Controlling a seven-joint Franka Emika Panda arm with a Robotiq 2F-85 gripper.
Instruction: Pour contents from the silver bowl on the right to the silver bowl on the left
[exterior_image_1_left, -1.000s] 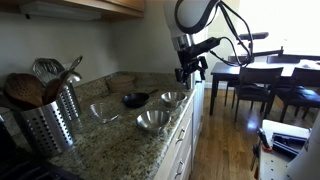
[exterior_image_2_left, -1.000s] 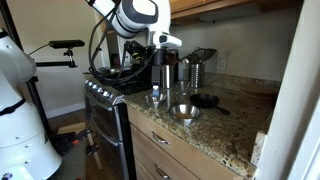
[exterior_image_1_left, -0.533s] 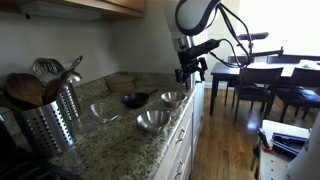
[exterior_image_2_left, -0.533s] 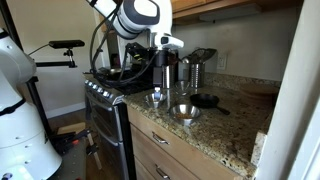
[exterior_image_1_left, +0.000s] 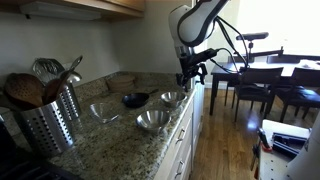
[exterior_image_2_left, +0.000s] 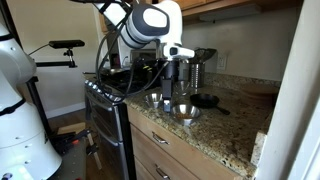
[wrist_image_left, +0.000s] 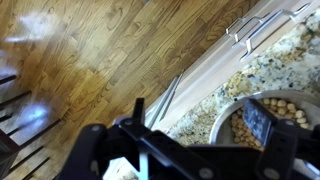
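Observation:
Several silver bowls stand on the granite counter. One bowl (exterior_image_1_left: 172, 98) near the counter's front edge is closest to my gripper; in the wrist view this bowl (wrist_image_left: 285, 125) holds small tan round pieces. Another silver bowl (exterior_image_1_left: 152, 121) sits nearer the camera, and a third bowl (exterior_image_1_left: 105, 112) is further back. Three bowls show in an exterior view, one (exterior_image_2_left: 155, 98) nearer the stove, one (exterior_image_2_left: 183, 111) beside it and one partly behind my gripper. My gripper (exterior_image_1_left: 190, 72) (exterior_image_2_left: 178, 80) hangs above the counter's edge, open and empty. In the wrist view my gripper (wrist_image_left: 198, 115) has one finger over the filled bowl's rim.
A small black pan (exterior_image_1_left: 133, 99) (exterior_image_2_left: 205, 100) lies behind the bowls. A metal utensil holder (exterior_image_1_left: 50, 120) with wooden spoons stands on the counter. A stove (exterior_image_2_left: 100, 90) adjoins the counter. Cabinet drawers (wrist_image_left: 215, 60) and wood floor lie below; a dining table and chairs (exterior_image_1_left: 265, 80) stand beyond.
My arm has come down a little and shifted slightly, with the gripper still beside the front-edge bowl. The bowls have not moved.

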